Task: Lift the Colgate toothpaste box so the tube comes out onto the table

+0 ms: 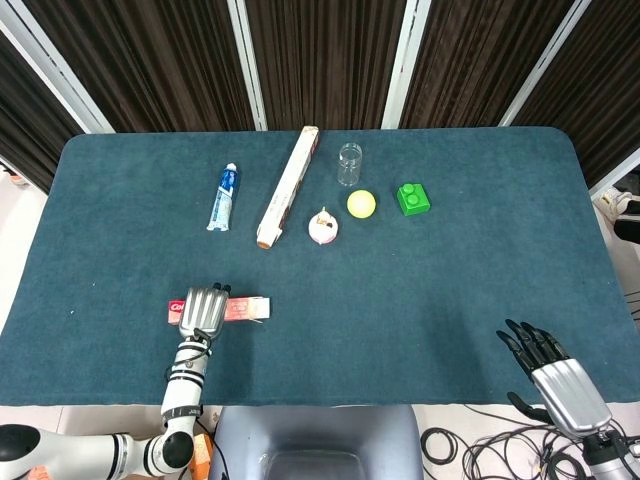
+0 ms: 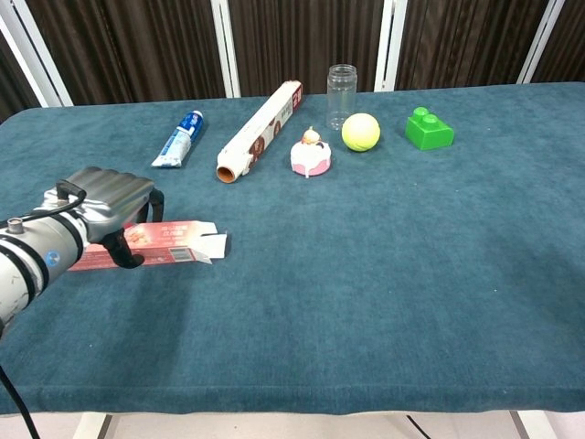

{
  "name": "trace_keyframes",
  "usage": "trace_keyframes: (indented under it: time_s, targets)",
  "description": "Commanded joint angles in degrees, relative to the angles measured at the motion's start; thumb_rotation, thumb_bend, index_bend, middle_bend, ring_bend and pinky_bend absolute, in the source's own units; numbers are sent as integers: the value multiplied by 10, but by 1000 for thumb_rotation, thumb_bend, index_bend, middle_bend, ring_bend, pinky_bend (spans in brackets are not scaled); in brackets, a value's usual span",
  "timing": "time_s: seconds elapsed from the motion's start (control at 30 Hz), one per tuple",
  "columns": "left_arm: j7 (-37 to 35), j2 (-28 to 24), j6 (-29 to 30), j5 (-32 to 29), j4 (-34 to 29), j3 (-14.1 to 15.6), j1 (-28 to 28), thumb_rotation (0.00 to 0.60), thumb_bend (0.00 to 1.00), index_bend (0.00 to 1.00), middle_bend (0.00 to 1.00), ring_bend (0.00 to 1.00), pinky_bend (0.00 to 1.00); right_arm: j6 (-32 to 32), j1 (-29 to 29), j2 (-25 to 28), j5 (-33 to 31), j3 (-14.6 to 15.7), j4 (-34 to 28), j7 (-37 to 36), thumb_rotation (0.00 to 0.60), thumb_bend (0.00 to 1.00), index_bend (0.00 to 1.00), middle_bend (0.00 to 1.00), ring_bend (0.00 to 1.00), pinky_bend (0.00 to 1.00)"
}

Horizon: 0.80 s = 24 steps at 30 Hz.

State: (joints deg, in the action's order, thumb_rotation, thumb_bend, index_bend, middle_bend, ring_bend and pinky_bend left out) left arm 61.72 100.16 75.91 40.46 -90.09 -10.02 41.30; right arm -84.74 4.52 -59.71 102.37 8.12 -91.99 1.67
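Note:
The red Colgate box (image 1: 245,309) (image 2: 169,243) lies flat near the table's front left, its white end flap open to the right. My left hand (image 1: 203,308) (image 2: 102,203) covers the box's left half: fingers curl over its far side, thumb on the near side, gripping it. The box's inside is hidden. A blue and white toothpaste tube (image 1: 223,197) (image 2: 179,139) lies apart at the back left. My right hand (image 1: 553,374) hovers off the table's front right edge, fingers spread, holding nothing; the chest view does not show it.
On the teal table (image 1: 450,280), a long wrap box (image 1: 288,186) (image 2: 260,128) lies across the back. Right of it stand a clear jar (image 1: 349,163) (image 2: 342,82), a pink cake toy (image 1: 324,226) (image 2: 310,154), a yellow ball (image 1: 361,203) (image 2: 360,131) and a green brick (image 1: 413,198) (image 2: 428,128).

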Motion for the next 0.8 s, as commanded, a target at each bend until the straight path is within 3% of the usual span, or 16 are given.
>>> trace_keyframes:
  time_s: [0.03,0.23,0.47,0.8]
  targets:
    - [0,-5,4,4,-6,2,-1,600,281,509,587,1000,1000,2,0,0,0,0,0,1,600,194,72,0,0,134]
    - [59,-81,87,56,-113,34,-17,600,281,510,584,1000,1000,13,3,3,0,1,-5,5,600,193,73,0,0,135]
    - [237,-131,194,113,-151,83,-11,600,281,510,584,1000,1000,13,4,3,10,4,-2,2,600,193,72,0,0,137]
    - [356,-155,222,132,-183,137,-20,600,282,510,589,1000,1000,21,7,4,12,5,-3,5,600,194,71,0,0,137]
